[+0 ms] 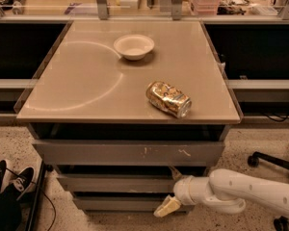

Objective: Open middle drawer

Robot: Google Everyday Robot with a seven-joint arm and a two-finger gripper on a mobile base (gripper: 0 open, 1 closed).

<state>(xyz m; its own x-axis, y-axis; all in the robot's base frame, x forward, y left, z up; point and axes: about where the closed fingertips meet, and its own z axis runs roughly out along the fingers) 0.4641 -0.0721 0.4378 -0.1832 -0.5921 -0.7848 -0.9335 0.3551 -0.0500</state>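
Robot lab, pincer (pixel 167 207) by drawer unit (pixel 127 153), chair base (pixel 272 160)

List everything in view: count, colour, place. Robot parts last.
tabletop: 1, beige, over the drawer stack
bowl: 1, white, upright, far centre of the tabletop
can: 1, gold, dented, on its side, near right of the tabletop
top drawer: 1, grey, pale scratches, just under the tabletop
middle drawer: 1, grey, plain front, below the top drawer
bottom drawer: 1, grey, narrowest, lowest
shoes: 2, black and white, floor at lower left
chair base: 1, black, floor at right
arm: 1, white, enters from lower right
gripper: 1, cream, in front of the lower drawer fronts, right of centre
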